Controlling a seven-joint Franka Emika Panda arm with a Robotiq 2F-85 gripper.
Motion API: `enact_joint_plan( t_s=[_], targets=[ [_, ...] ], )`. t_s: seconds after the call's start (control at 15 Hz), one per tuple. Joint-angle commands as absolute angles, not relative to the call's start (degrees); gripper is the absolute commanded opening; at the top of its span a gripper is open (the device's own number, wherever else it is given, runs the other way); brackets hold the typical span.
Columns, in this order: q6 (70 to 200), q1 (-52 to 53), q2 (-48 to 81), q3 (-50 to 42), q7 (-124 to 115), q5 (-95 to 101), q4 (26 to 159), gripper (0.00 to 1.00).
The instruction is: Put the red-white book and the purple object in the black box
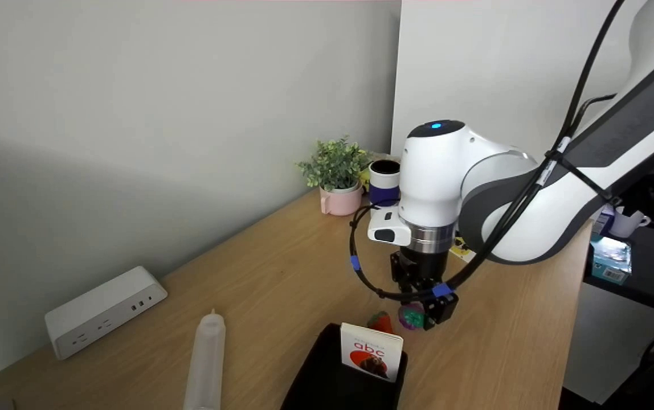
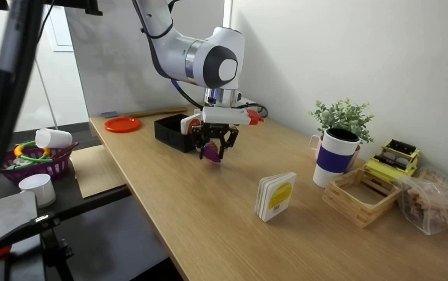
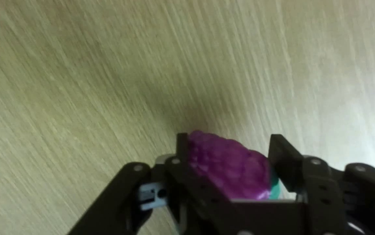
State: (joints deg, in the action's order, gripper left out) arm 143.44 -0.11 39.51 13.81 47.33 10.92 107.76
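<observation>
The purple object (image 3: pixel 228 163), a bumpy purple lump with green at one end, sits between my fingertips in the wrist view. It also shows in both exterior views (image 1: pixel 412 316) (image 2: pixel 212 153). My gripper (image 3: pixel 230 156) points down at the table with its fingers touching the lump on both sides. I cannot tell whether the lump is off the table. The black box (image 1: pixel 324 387) stands close beside the gripper, also in an exterior view (image 2: pixel 167 133). The red-white book (image 1: pixel 370 350), with "abc" on it, stands upright inside the box, partly hidden behind the gripper in an exterior view (image 2: pixel 189 124).
A red strawberry-like item (image 1: pixel 381 323) lies between box and gripper. A white bottle (image 1: pixel 207 359) and power strip (image 1: pixel 105 316) lie farther along the table. A yellow-white book (image 2: pixel 276 197), a cup (image 2: pixel 334 158), a wooden crate (image 2: pixel 360 197) and a red plate (image 2: pixel 122 124) also stand around.
</observation>
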Motion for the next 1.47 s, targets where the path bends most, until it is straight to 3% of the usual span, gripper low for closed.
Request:
enact_joint_plan(
  t_s=[0.0, 0.4, 0.8, 1.13, 1.4],
  targets=[
    [146.8, 3.3, 34.1, 11.1, 41.3, 12.6, 112.4, 0.38],
    [152.6, 8.5, 26.0, 6.8, 26.1, 19.7, 118.1, 0.38],
    [155.1, 18.2, 15.1, -0.5, 3.4, 39.6, 123.3, 0.38],
    [155.6, 18.3, 10.0, 4.1, -1.8, 48.2, 124.6, 0.38],
    [164.2, 14.9, 10.3, 9.5, 10.4, 38.4, 126.4, 0.38]
  ],
)
